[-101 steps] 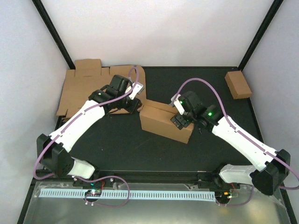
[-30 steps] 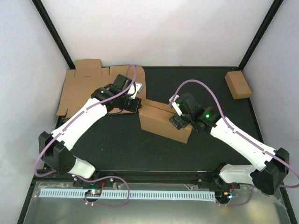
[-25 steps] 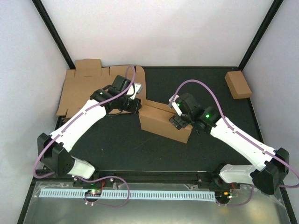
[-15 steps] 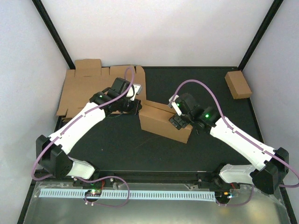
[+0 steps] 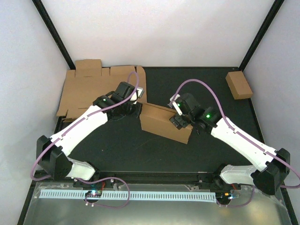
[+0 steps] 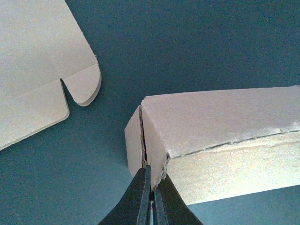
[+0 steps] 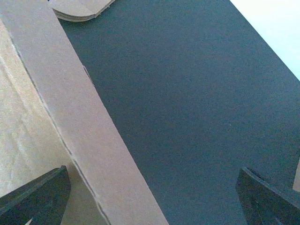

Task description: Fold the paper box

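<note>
The paper box [image 5: 161, 124] stands mid-table as a partly folded brown cardboard block. My left gripper [image 5: 138, 108] is shut, its tips against the box's left end. In the left wrist view the left gripper [image 6: 152, 180] meets the corner seam of the paper box [image 6: 220, 122], where a side flap stands slightly off the end wall. My right gripper [image 5: 177, 120] is over the box's right part, open wide. In the right wrist view the right gripper [image 7: 151, 192] straddles a long creased strip of the paper box [image 7: 70, 117], gripping nothing.
Flat cardboard blanks [image 5: 89, 86] lie at the back left, their rounded tab [image 6: 86, 86] close to the box's end. A small closed brown box [image 5: 238, 85] sits at the back right. The black mat [image 5: 197, 84] is walled by white panels on three sides.
My left gripper has closed and turned slightly, staying at the box's left end. The right arm and the box have barely moved.
</note>
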